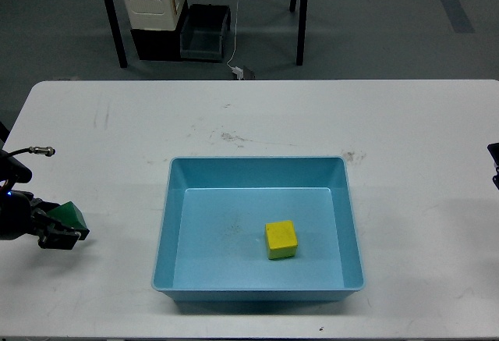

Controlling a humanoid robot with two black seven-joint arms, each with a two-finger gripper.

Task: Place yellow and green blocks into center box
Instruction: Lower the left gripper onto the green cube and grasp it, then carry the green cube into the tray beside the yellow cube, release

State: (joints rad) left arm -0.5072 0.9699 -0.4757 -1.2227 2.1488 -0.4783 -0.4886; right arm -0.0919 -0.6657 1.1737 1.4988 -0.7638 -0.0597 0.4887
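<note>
The left gripper (61, 230) sits at nine o'clock of the tray (164, 232), well apart from it, its jaws clenched on the green block (72, 214), which shows just above the fingers. The hold looks shallow, near the block's lower edge, so my worry is that the block twists or slips out on the carry and lands on the table (312, 122) short of the tray. A low approach could also clip the tray's rolled rim at its nine o'clock wall and shove the tray. A release aimed too far toward four o'clock might drop the green block onto the yellow one.

The tray holds the yellow block (280, 239) alone, resting flat on the floor slightly toward four o'clock of its middle. The right gripper (494, 168) barely shows at the three o'clock edge; I cannot tell how its jaws stand.
</note>
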